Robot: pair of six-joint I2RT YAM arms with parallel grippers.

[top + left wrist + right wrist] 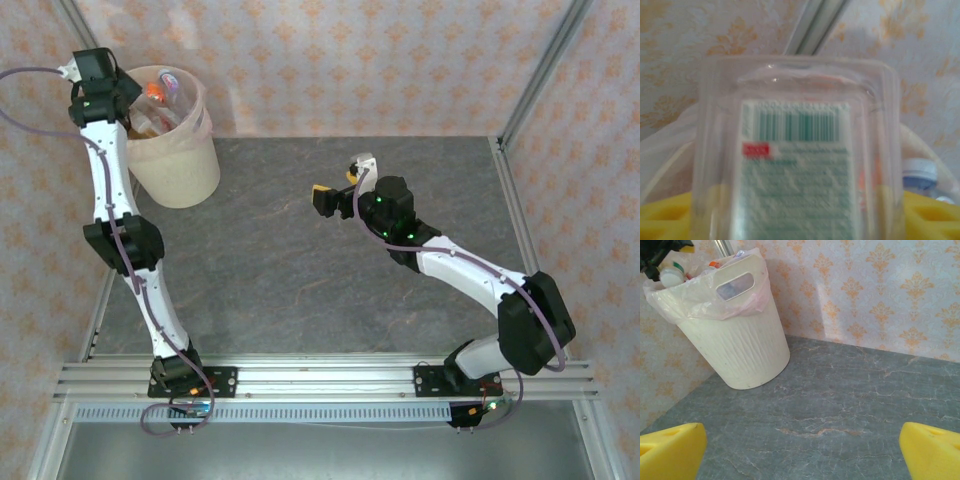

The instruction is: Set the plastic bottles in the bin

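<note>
Seeing one clear plastic bottle (797, 100) sitting between the yellow fingers (665, 215) of the left gripper (800, 227), up at the mouth of the bin (180, 165) in the far left corner of the table (300, 270). Reading its long axis as running straight out from the wrist, squared-off end pointing away toward the wall (700, 35); not telling cap end from base. Noting squarish cross-section, rounded corners, thin glossy see-through skin, white label (795, 165) with green barcode and print plus a small red patch. Not managing to tell clamped from loose there: seeing only fingers flanking both sides. Catching a second bottle (920, 175) with a pale blue cap low on the right, past the right-hand finger. Spotting more bottles (160, 95) piled in the bin, orange and white caps showing, too jumbled to read their axes. Logging the bin as round, tapered, cream-white, finely ribbed down the wall, oval handle cutout under the rim, thin crinkled pinkish see-through bag (700, 305) folded over the rim; standing upright on the grey marbled table, tight against the patterned wall. Finding the right gripper (800, 450) out over mid-table, well apart from the bin, facing it, fingers spread wide with nothing between.
</note>
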